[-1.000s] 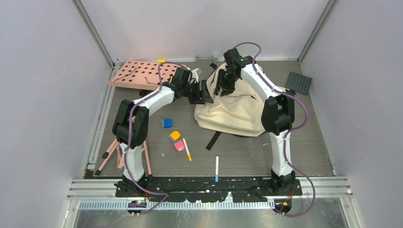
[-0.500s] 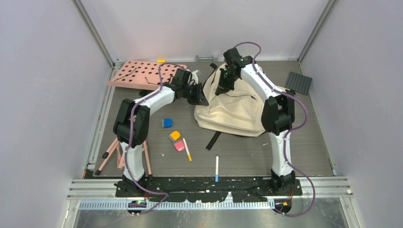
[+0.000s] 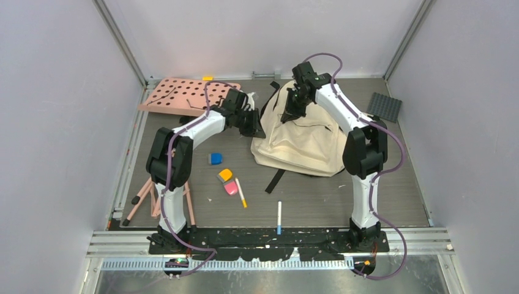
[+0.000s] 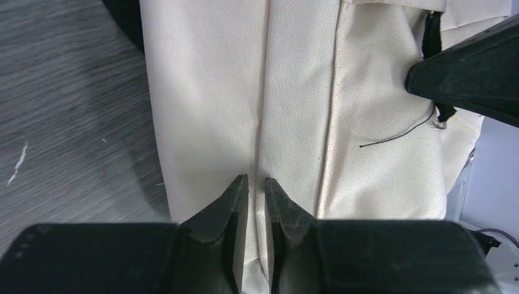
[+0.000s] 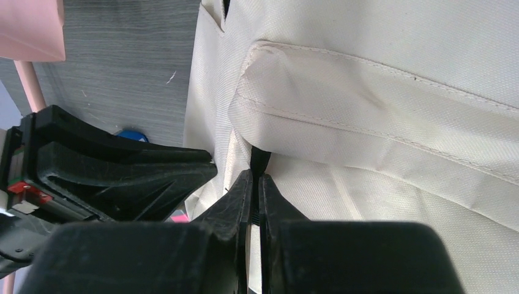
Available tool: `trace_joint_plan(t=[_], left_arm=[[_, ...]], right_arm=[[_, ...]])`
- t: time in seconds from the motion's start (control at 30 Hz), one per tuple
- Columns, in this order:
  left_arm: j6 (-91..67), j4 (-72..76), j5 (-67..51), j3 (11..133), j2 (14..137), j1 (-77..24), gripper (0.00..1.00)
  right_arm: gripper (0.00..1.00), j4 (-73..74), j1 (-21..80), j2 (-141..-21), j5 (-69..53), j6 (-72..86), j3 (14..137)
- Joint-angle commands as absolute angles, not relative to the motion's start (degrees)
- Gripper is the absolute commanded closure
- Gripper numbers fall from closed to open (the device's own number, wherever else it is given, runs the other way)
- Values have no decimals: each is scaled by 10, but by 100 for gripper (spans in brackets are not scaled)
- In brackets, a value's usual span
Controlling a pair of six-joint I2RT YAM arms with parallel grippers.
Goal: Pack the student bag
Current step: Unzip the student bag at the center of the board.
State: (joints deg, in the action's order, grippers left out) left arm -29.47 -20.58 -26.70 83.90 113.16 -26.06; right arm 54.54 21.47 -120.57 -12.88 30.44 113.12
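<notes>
One student bag [image 3: 303,138] lies on the desk [image 3: 318,196] right of centre, long axis near-to-far, top at the far end. The left gripper [image 4: 256,179] is part open at its side fabric; the right gripper [image 5: 256,174] is closed on one black tab [image 5: 259,160].

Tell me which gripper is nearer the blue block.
Left. The left gripper, part open at the student bag, is beyond and right of the blue block; the right gripper is farther right, at the bag's top.
</notes>
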Motion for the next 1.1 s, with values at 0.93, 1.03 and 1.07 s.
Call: trace_joint_plan(t=[0.93, 1.03, 1.07], left_arm=[[-415, -87, -301, 1115, 1318, -270, 72], [-429, -68, -304, 1102, 1312, -270, 87], [-434, -61, -305, 1099, 1309, -270, 93]], right_arm=[[99, 501, 167, -1151, -201, 239, 1070], [99, 505, 168, -1145, -179, 211, 1059], [99, 509, 170, -1142, -164, 205, 1057]])
